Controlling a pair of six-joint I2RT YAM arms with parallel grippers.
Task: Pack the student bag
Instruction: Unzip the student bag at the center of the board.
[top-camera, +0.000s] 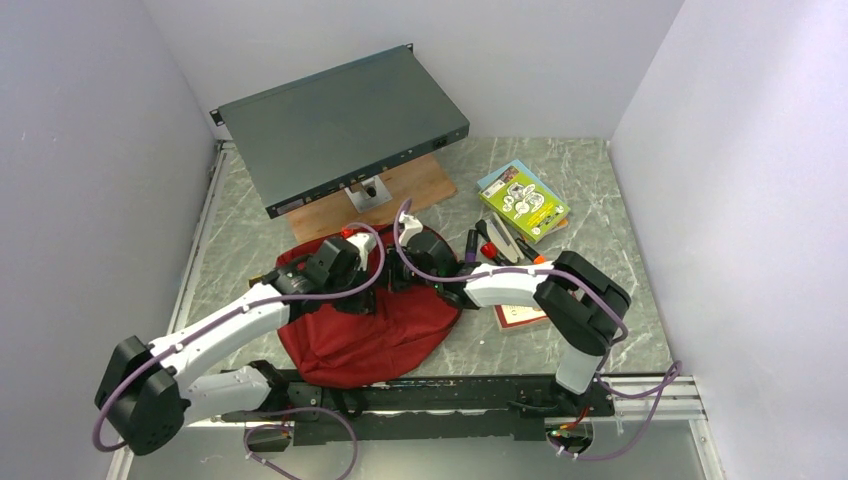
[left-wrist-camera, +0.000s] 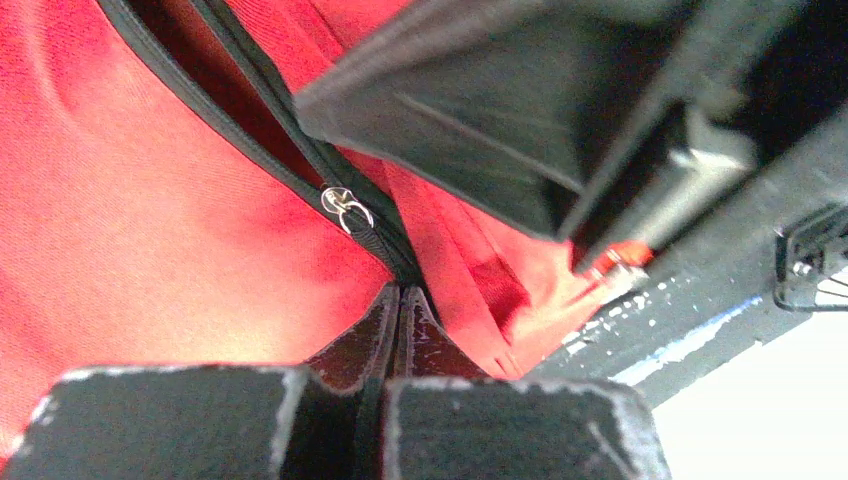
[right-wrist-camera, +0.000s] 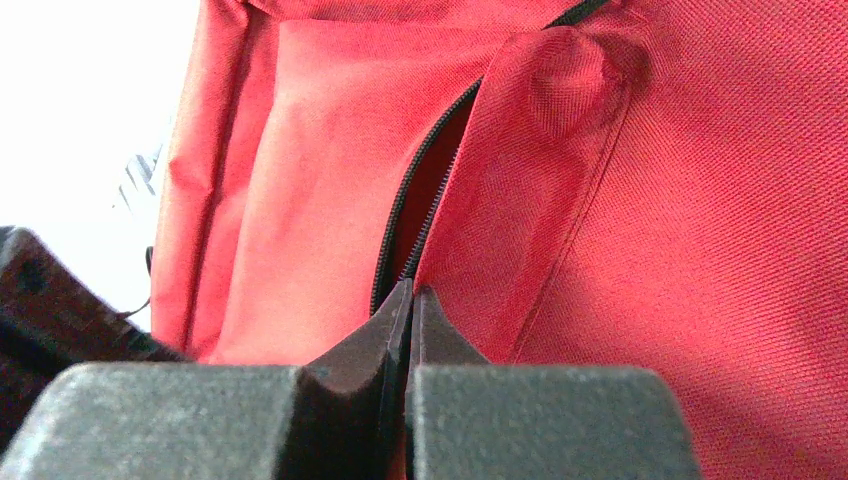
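The dark red student bag lies flat at the middle of the table, its top toward the rack. My left gripper is down on its upper left part. In the left wrist view its jaws are shut on the black zipper pull strap below a silver slider ring. My right gripper is on the bag's upper right part. In the right wrist view it is shut on the edge of the black zipper, which gapes a little. The bag's inside is mostly hidden.
A dark-grey metal rack unit stands tilted on a wooden board behind the bag. A green picture book lies at the back right, pens next to it, and another book under my right forearm.
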